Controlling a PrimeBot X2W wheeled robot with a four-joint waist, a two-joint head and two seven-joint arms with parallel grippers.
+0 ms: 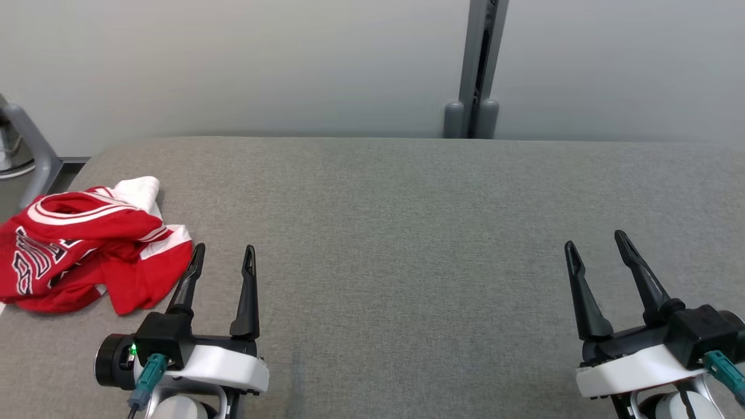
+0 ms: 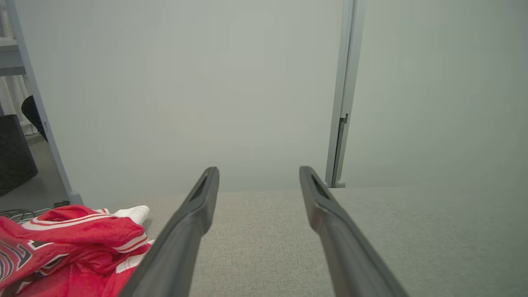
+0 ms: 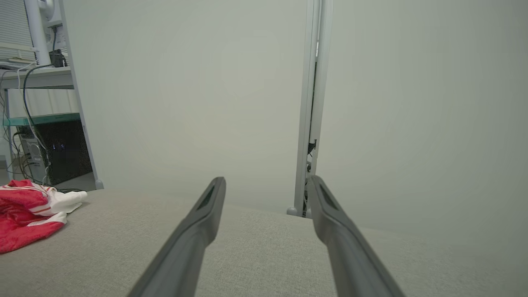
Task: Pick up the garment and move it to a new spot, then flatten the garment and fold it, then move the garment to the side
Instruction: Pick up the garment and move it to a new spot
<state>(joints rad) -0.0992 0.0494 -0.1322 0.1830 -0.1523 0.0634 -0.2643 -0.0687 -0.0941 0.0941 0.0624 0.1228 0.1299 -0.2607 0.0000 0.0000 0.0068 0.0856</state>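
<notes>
A crumpled red and white garment [image 1: 87,250] with dark lettering lies bunched at the far left of the grey table [image 1: 407,233]. It also shows low left as the garment [image 2: 70,251] in the left wrist view and at the left edge as the garment [image 3: 29,214] in the right wrist view. My left gripper [image 1: 224,256] stands open just right of the cloth, its left finger close to the red hem, nothing between the fingers. My right gripper [image 1: 596,244] is open over bare table at the lower right, far from the garment.
A pale partition wall runs behind the table, with a grey post [image 1: 477,70] at the back right of centre. A grey frame leg [image 1: 29,151] stands beyond the table's left corner. A desk with cables and a dark computer case [image 3: 53,144] sits further left.
</notes>
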